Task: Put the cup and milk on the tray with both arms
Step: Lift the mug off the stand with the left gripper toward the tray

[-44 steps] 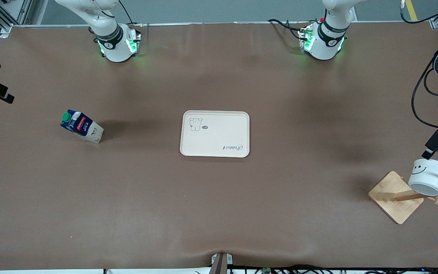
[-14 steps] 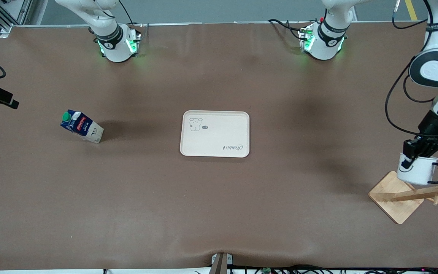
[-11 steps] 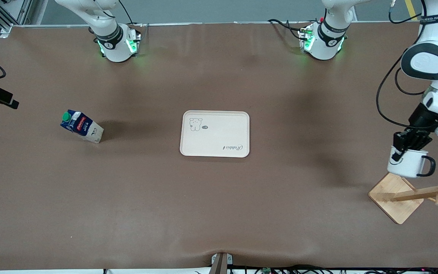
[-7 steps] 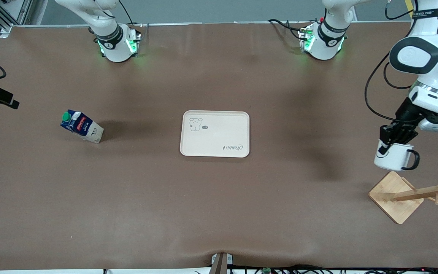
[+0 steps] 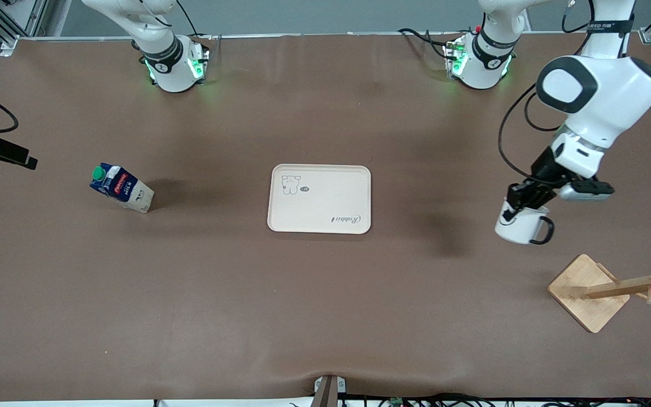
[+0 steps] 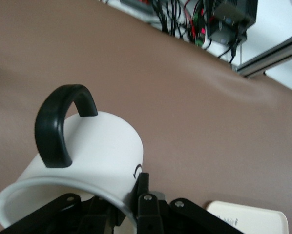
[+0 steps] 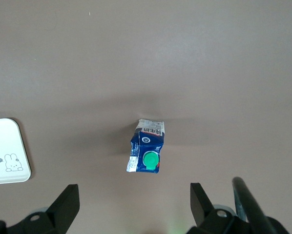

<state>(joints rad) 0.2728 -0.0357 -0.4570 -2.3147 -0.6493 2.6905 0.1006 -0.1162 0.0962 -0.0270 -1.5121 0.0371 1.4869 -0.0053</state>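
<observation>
I have the cup (image 5: pixel 521 227) pinched by its rim in the left gripper (image 5: pixel 520 202), one finger inside and one outside, and it hangs over bare table between the tray (image 5: pixel 319 199) and the wooden mug rack (image 5: pixel 590 292), toward the left arm's end. It looks like glazed ceramic: stiff, smooth and breakable, so I judge a rim grip slippery and want a gentle set-down. Its black handle (image 6: pixel 58 124) points away from the fingers.

The milk (image 5: pixel 121 188) stands on the table toward the right arm's end, well apart from the tray. A small carton should be light and its walls may dent, so I would take it across the flat sides below the green cap (image 7: pixel 149 159). The right gripper (image 7: pixel 131 204) hovers over it, spread wide and empty.

The tray carries cursive "Rabbit" lettering; I cannot read the carton's red label.
</observation>
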